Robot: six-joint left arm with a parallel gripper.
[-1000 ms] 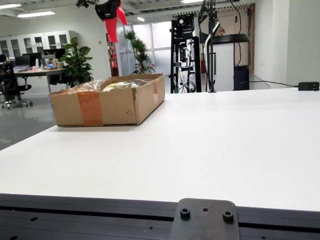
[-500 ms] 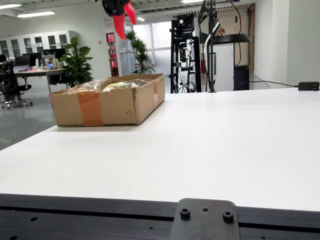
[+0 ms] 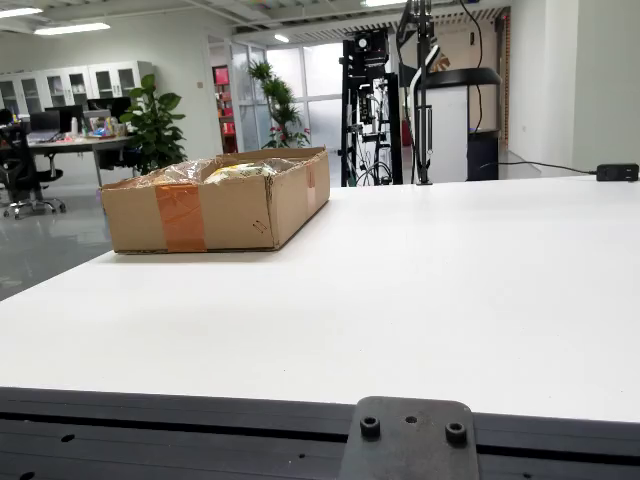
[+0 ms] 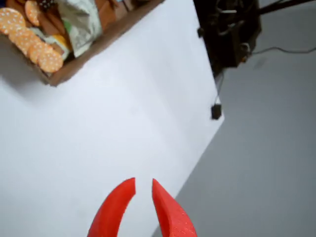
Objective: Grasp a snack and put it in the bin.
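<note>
In the view from the side, a shallow cardboard box (image 3: 215, 200) with orange tape sits at the table's back left, and crinkly snack packets (image 3: 240, 170) show above its rim. No gripper appears in this view. In the view that rides on the gripper, the box (image 4: 74, 66) is at the top left, holding an orange dotted packet (image 4: 34, 42) and a green-and-white bag (image 4: 84, 22). My gripper (image 4: 143, 181) looks down from high over the white table, well away from the box. Its red fingertips (image 4: 121, 197) stand a narrow gap apart with nothing between them.
A black equipment rig (image 3: 385, 100) stands behind the table's far edge; the gripper view shows it (image 4: 229, 29) too. A small black adapter (image 3: 617, 172) with a cable lies near the far right edge. A grey mount plate (image 3: 410, 440) sits at the front edge.
In the view from the side, the red gripper above the box moved up and to the right, then left the top of the frame. The box and its snacks did not move.
</note>
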